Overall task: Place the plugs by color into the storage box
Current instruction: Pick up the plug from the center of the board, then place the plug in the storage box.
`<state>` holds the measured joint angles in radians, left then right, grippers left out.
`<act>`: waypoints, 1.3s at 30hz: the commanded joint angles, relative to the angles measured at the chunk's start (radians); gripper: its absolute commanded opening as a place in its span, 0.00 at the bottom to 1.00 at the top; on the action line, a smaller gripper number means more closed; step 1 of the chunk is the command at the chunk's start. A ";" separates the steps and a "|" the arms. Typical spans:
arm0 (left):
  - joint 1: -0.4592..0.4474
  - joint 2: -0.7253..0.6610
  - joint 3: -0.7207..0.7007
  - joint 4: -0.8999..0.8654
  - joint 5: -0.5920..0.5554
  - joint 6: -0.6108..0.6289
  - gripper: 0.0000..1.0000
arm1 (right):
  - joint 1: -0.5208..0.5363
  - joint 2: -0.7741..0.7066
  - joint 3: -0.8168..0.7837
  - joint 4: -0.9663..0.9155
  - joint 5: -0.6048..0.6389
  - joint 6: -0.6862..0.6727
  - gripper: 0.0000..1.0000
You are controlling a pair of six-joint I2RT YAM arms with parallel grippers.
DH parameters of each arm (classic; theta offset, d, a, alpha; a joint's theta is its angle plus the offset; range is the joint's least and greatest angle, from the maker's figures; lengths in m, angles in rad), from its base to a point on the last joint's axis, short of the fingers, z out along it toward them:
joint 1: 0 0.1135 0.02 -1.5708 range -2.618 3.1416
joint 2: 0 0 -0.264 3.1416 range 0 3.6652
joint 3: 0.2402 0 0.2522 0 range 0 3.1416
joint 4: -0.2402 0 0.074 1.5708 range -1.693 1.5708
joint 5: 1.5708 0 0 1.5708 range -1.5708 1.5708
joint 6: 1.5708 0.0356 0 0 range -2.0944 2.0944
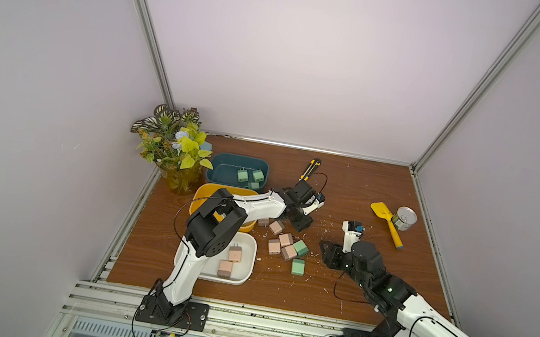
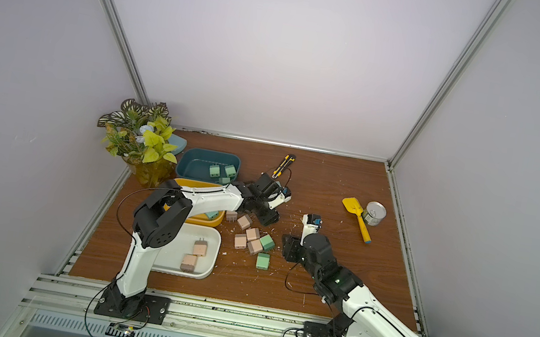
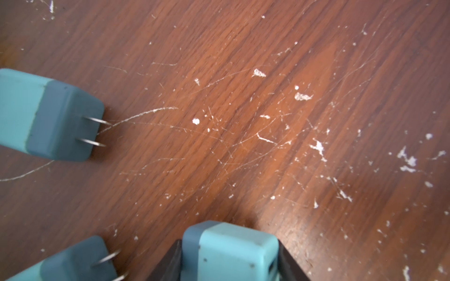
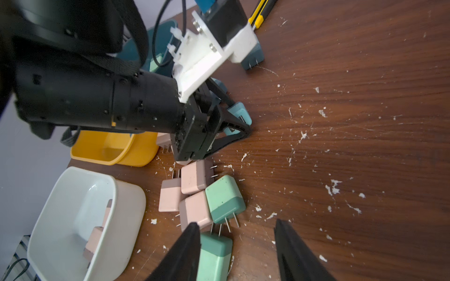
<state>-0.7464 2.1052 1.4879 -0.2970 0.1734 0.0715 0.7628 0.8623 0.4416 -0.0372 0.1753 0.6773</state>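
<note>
Pink plugs (image 1: 285, 239) and two mint green plugs (image 1: 298, 267) lie bunched mid-frame in a top view; three green ones (image 1: 242, 175) sit in the teal box (image 1: 220, 170), two pink ones (image 1: 234, 254) in the white box (image 1: 241, 276); my left gripper (image 4: 241, 119) pinches a teal plug (image 3: 233, 250)

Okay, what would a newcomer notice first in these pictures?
The huddle of pale pink-tan and mint green cube-shaped plastic plugs in the middle of the wooden table stands out first, with the left gripper closed on a teal-blue plug just beyond it. Along the table's left side sit a dark teal plastic bin, a yellow bin and a white bin.
</note>
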 commanded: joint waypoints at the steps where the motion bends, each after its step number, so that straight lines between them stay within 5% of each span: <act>1: -0.009 -0.054 0.008 -0.010 -0.011 0.011 0.47 | 0.001 0.024 0.038 0.056 -0.026 0.007 0.54; 18: 0.001 -0.169 0.026 -0.092 -0.112 -0.006 0.47 | 0.003 0.074 0.059 0.150 -0.093 0.000 0.53; 28: 0.108 -0.312 -0.100 -0.114 -0.076 -0.069 0.47 | 0.024 0.177 0.120 0.235 -0.150 -0.018 0.53; 39: 0.155 -0.479 -0.256 -0.113 -0.287 -0.038 0.47 | 0.093 0.412 0.286 0.293 -0.234 -0.050 0.53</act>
<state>-0.6106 1.6699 1.2541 -0.3958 -0.0311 0.0196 0.8387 1.2362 0.6621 0.1986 -0.0135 0.6544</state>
